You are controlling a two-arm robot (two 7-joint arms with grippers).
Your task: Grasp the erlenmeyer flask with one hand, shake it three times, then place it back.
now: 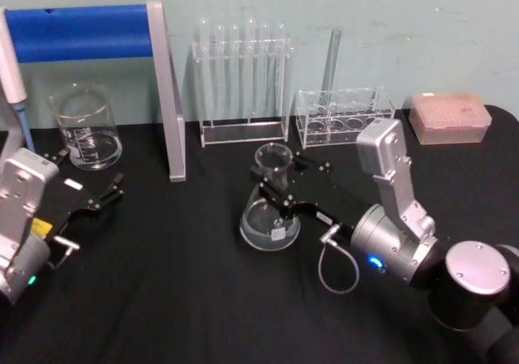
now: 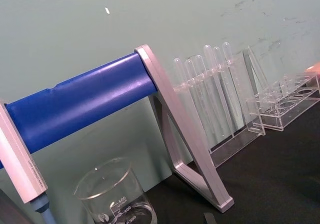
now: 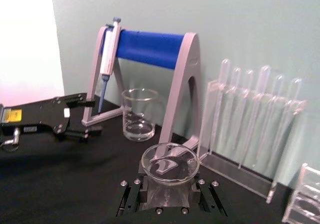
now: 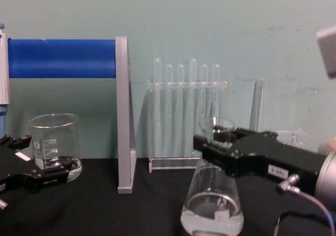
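Closest in, at four o'clock from the flask with twelve toward the wall: the silver-grey jointed right arm (image 1: 474, 271), stretched toward ten o'clock over the black counter (image 1: 178, 299). At its end, the black blocky right gripper (image 1: 277, 177), fingers drawn narrow on the neck of the clear glass conical erlenmeyer flask (image 1: 268, 218), just under the flared rim. Flask at the counter's middle, upright or nearly so; hard to say whether wide base still down on the black surface or just lifted. At nine o'clock, parked low: the black left gripper (image 1: 104, 195), fingers spread wide, holding nothing.

Likely trouble from here: smooth, tapering glass slipping through the fingers under a brisk shake, given a hold on the narrow neck alone with the heavier base below. Also possible: a swing carried too far toward twelve o'clock, clipping the clear acrylic rack of slim test tubes (image 1: 242, 80) or, at one o'clock, the low clear rack (image 1: 345, 117) with its single tall tube. Likewise a tilted set-down, tipping the flask over.

Open room: plenty toward six and seven o'clock, bare black counter. Tighter toward ten o'clock, with the grey leg of the blue-barred stand (image 1: 166, 96) and, beyond it, the clear cylindrical beaker (image 1: 87, 127). Pink lidded box (image 1: 450, 117) well apart at two o'clock, near the far edge. Safest shaking, by this reading: straight up, above the glassware.
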